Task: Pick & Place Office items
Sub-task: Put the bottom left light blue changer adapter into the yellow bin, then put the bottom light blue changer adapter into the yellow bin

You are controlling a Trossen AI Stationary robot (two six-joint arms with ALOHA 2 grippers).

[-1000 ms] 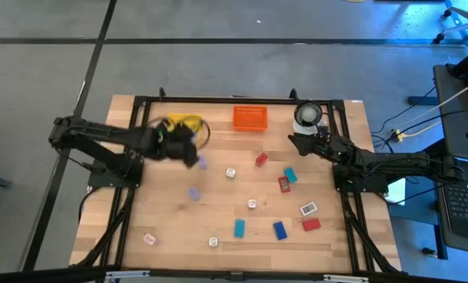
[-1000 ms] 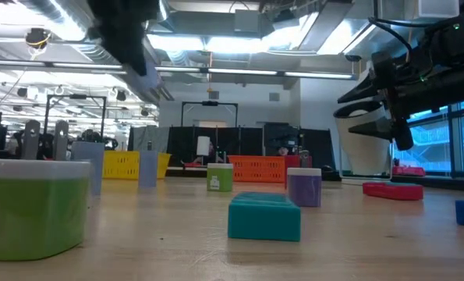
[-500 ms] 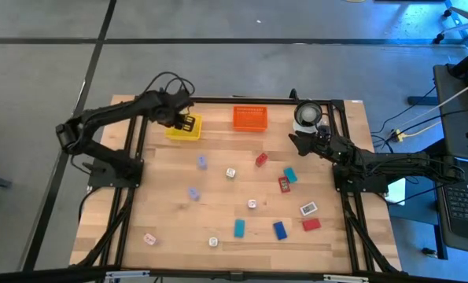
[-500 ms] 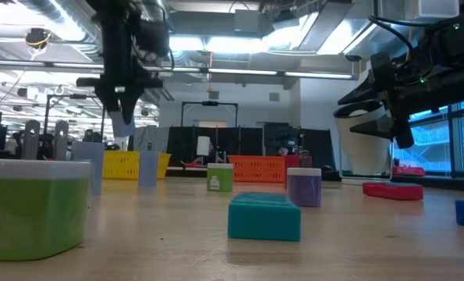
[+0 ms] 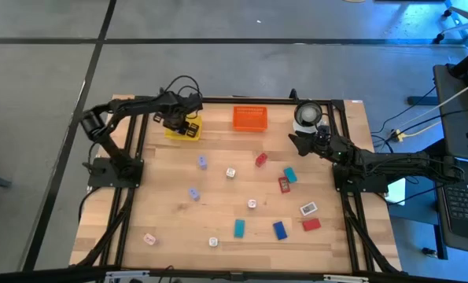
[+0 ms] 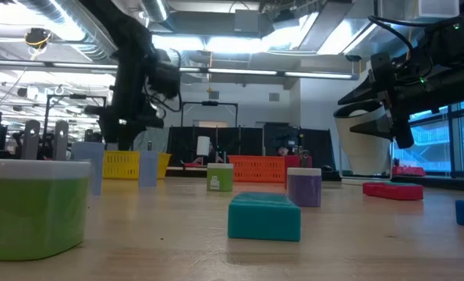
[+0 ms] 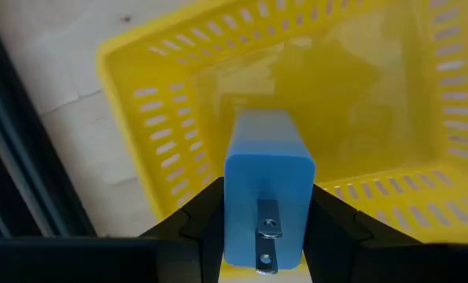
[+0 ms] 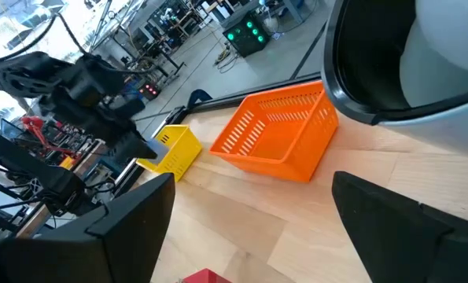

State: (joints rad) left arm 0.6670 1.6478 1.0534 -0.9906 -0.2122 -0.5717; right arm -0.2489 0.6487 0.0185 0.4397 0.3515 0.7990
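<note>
My left gripper (image 5: 188, 125) hangs over the yellow tray (image 5: 178, 131) at the table's far left, pointing down, shut on a light blue block (image 7: 267, 177) that has small metal prongs on its near face. The tray's slotted walls and floor (image 7: 359, 94) fill the left wrist view under the block. Other office items lie loose on the wood: lilac cubes (image 5: 202, 162), red pieces (image 5: 261, 159), a teal block (image 5: 289, 174) and blue blocks (image 5: 280, 229). My right gripper (image 5: 296, 141) waits open at the far right, beside the white round container (image 5: 307, 115). My left gripper pinches the blue block by its two opposite sides (image 7: 232, 196) between its two fingers (image 7: 332, 224). The fingers come from above, pointing down. The block is lifted clear, above the inside of the yellow tray, with its pronged face (image 7: 267, 236) toward the wrist.
An orange tray (image 5: 249, 118) stands at the far edge between the yellow tray and the white container. A white piece (image 5: 308, 208) and a red block (image 5: 311, 224) lie near the right. Black frame rails (image 5: 131, 189) run along the table's sides.
My left gripper has moved from close by the yellow tray to over it. It has sunk and tipped until it points down, staying shut. The right arm has kept still.
</note>
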